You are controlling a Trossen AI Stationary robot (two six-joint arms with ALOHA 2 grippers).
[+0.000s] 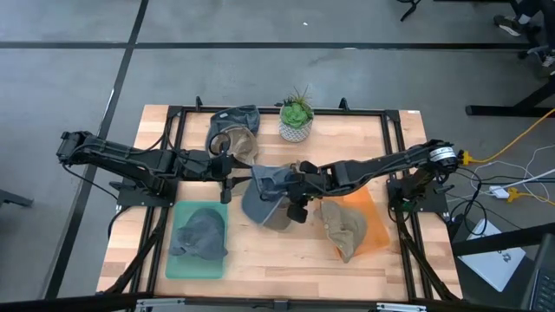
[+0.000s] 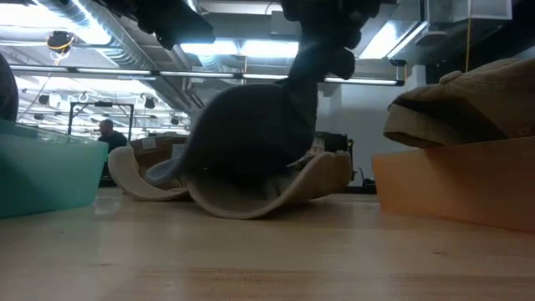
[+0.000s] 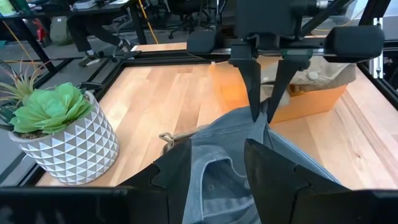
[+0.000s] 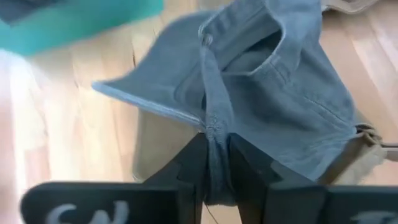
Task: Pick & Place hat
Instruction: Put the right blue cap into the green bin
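Two fingers of the right gripper (image 4: 214,163) pinch the rear strap of the blue denim hat (image 1: 264,191) at mid-desk, so it dangles free above a tan hat (image 2: 251,196); the left gripper (image 3: 217,165) waits alongside, fingers apart and empty.

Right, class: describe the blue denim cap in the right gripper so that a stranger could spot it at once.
Start at the white patterned pot with the green plant at the wooden table's far edge, then move toward the middle. There the blue denim cap hangs pinched by its strap in the right gripper, over a tan cap. It alone is held up; others lie on the table or in bins.
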